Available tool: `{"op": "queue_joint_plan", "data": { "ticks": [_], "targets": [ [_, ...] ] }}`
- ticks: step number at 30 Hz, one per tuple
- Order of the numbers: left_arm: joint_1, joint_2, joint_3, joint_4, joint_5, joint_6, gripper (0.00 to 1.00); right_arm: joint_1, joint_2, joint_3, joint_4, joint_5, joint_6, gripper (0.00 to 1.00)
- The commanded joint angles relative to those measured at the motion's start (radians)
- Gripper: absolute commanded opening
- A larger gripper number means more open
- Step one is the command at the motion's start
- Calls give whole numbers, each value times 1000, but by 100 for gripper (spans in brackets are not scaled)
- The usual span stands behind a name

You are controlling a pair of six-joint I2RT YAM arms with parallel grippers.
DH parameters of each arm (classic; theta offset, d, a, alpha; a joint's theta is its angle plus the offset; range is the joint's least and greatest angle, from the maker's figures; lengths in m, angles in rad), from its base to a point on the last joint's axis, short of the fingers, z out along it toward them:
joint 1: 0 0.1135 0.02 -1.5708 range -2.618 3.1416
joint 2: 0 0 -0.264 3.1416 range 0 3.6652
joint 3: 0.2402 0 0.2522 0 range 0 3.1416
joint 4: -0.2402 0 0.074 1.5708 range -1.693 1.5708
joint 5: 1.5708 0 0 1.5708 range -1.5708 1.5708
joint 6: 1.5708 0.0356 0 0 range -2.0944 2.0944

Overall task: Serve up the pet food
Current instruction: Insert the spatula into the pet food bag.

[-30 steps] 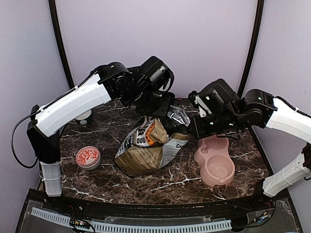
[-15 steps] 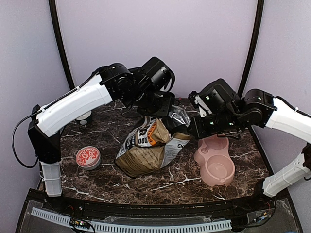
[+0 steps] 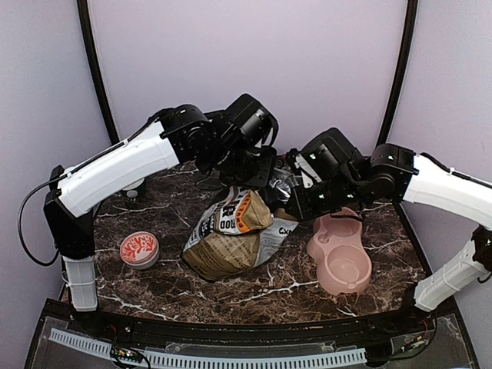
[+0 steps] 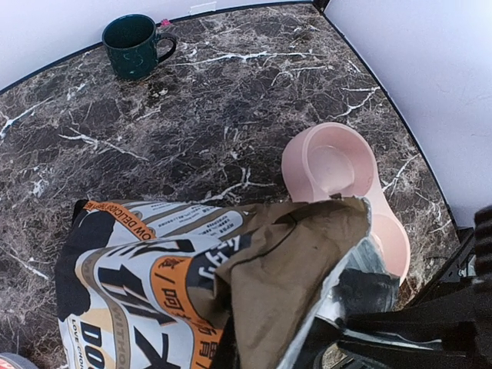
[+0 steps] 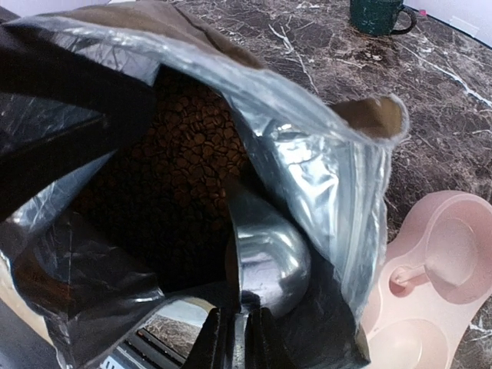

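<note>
Marble table (image 5: 461,115): kibble (image 5: 196,146) beyond right pincer (image 5: 234,338)

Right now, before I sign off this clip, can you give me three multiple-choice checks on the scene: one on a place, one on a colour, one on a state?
1. Where is the kibble?
A. heaped on a plate
B. inside the paper bag
C. in a glass jar

2. What colour is the mug?
A. dark green
B. yellow
C. white

3. What is the right hand doing?
A. open, holding nothing
B. shut on a sponge
C. shut on the metal scoop

Answers:
1. B: the right wrist view shows the pellets down inside the bag's open mouth.
2. A: the left wrist view shows it plainly dark green.
3. C: it clamps the scoop's handle, with the scoop's cup inside the bag.
</note>
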Motion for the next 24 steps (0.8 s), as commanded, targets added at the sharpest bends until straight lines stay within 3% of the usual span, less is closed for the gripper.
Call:
{"op": "queue_joint_plan", "data": {
  "ticks": [1, 10, 24],
  "targets": [
    [0, -84, -38, 72, 6, -1, 0, -22, 41, -36, 127, -98, -20, 0],
    [-5, -144, -177, 147, 18, -20, 0, -104, 35, -196, 302, -331, 7, 0],
    [-11, -143, -201, 169, 20, -18, 0, -224, 12, -369, 445, -545, 26, 0]
  ]
}}
